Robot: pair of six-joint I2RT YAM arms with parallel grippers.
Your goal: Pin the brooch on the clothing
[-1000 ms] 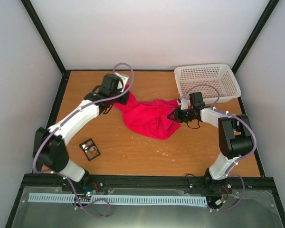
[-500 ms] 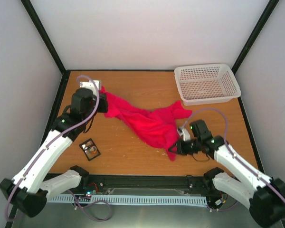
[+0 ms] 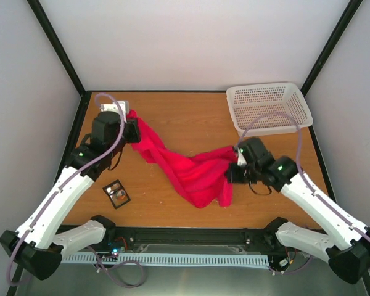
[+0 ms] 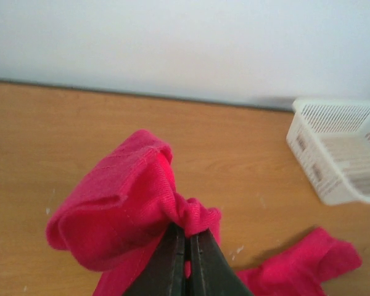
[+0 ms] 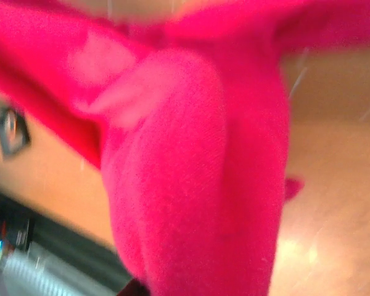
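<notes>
- While the left gripper [image 4: 186, 245] and the right gripper [image 3: 229, 174] each pinch it, the crimson-red cloth T-shirt [image 3: 191, 172] sags left of the white perforated plastic basket [image 3: 269, 108].
- The tiny pale round brooch [image 3: 118, 193] lies farther left, inside a small black rectangular case [image 3: 110, 197].

White left arm [image 3: 60, 192] and right arm [image 3: 316, 205], black-jointed, lilac-cabled.

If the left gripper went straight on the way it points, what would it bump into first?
The red T-shirt, which the left gripper is pinching right at its tips. Past it, probably bare table, though depth is unclear.
</notes>
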